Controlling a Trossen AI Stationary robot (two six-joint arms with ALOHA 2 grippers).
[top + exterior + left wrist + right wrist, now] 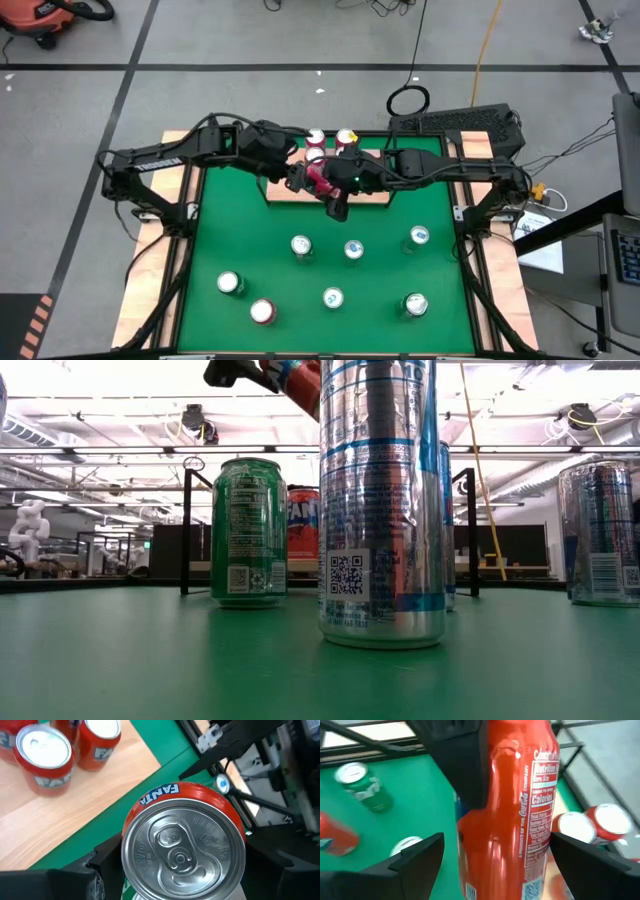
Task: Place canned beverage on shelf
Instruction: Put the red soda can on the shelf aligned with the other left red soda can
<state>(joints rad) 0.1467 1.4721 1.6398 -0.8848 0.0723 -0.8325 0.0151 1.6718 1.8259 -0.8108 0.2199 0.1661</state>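
Observation:
A red Fanta can [320, 178] hangs tilted above the front edge of the shelf [275, 192], a light-wood board at the far side of the green mat [220, 230]. My left gripper [310, 177] comes in from the left and is shut on this can; in its wrist view the can's silver top [182, 845] faces the camera. My right gripper [497, 840] reaches in from the right and stands open. Its two fingers flank the can's body [515, 830], and no touch shows. Red cans [316, 138] [346, 137] stand at the back of the shelf. My left gripper pinches the can's side wall [497, 775] between its two fingers. One dark finger [465, 765] lies against the wall's upper part, and the can hides the other. The fingers slant down from the table's left. The can is lifted clear and tilted, its top toward the left arm.
Several cans stand upright on the mat nearer the front: a row [301, 245] [353, 249] [419, 236], and more behind it toward the near edge [231, 284] [333, 297]. In the low view a silver can [380, 500] and a green can [248, 530] stand close.

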